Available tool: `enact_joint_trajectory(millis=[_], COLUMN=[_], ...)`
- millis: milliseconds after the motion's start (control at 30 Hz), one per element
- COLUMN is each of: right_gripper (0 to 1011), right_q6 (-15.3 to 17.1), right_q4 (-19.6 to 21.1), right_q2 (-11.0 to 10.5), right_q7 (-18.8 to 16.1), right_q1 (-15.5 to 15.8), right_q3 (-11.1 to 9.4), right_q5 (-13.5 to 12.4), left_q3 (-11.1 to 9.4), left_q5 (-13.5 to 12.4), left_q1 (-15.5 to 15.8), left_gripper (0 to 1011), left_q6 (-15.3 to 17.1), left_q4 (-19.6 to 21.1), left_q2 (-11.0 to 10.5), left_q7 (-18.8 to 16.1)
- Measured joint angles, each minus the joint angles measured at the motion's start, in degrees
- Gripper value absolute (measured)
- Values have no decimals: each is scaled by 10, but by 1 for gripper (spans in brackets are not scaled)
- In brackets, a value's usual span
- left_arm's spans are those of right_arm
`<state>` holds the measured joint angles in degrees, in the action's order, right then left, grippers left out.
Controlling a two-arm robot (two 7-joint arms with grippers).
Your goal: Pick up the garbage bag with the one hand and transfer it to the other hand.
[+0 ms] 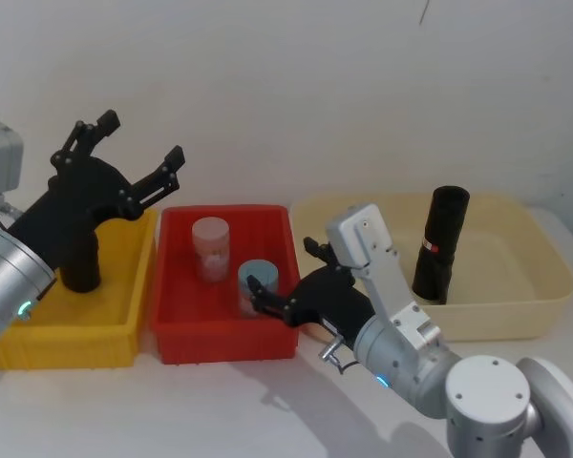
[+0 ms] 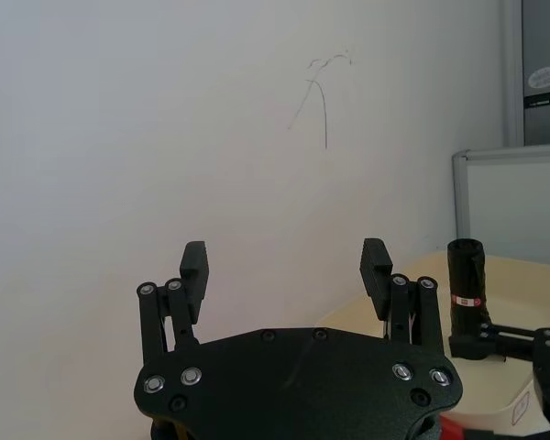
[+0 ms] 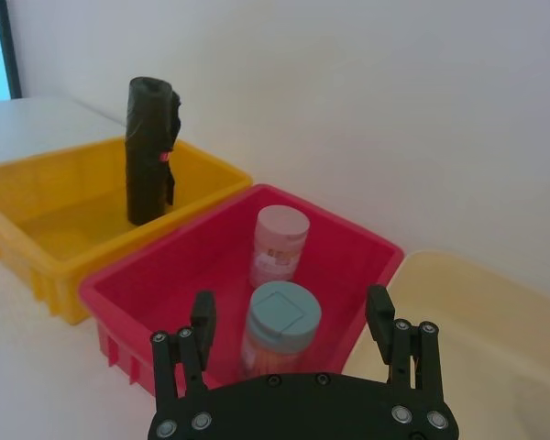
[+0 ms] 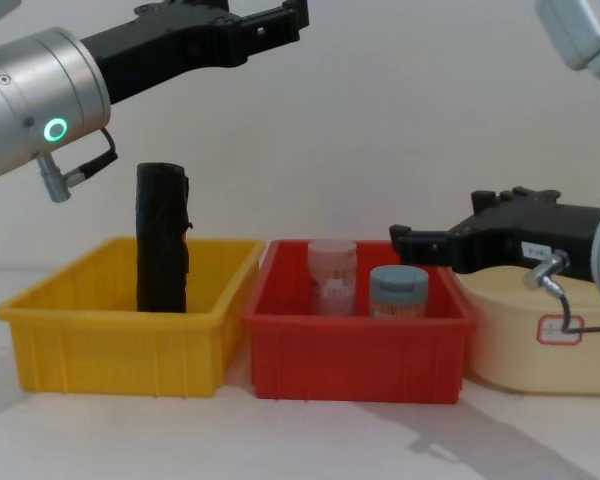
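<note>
Nothing gripped yet! The garbage bag (image 1: 439,243) stood upright in the beige tub (image 1: 516,310). The left hand (image 1: 141,138) hung wide open above the yellow bin (image 1: 67,339), and the right hand (image 1: 282,267), also open, sat low by the red bin (image 1: 220,339). It looked like the pickup step: next, a hand had to reach the red bin and straddle the blue-lidded jar.

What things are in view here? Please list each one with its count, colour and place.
garbage bag: one, black with a white-and-red band, upright in the cream tub
second roll: one, black, upright in the yellow bin
pink-lidded jar: one, in the red bin
blue-lidded jar: one, in the red bin
yellow bin: one, left on the table
red bin: one, middle
cream tub: one, right
left gripper: black, open, raised above the yellow bin
right gripper: black, open, low by the red bin's right edge
</note>
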<state>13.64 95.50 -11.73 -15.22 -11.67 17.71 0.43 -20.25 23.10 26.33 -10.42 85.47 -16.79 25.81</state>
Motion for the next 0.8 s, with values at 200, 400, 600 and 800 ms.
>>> enact_joint_trajectory(millis=[200,400,600,800], right_gripper=[1000,1000,1000,1000], right_q6=[15,28,34,36], right_q4=[-17,-36,-54,-77], right_q2=[6,12,18,24], right_q7=[-6,-7,-7,-4], right_q1=[-16,-32,-46,-61], right_q3=[7,14,19,24], right_q5=[-5,-9,-9,-5], left_q3=[1,1,1,2], left_q5=[0,0,0,0], left_q1=[-2,-3,-3,-4], left_gripper=[1001,1001,1001,1001], left_q6=[0,-1,-1,-1], left_q4=[2,3,4,4], left_q2=[-1,-1,-2,-2], left_q7=[-1,-1,-2,-2])
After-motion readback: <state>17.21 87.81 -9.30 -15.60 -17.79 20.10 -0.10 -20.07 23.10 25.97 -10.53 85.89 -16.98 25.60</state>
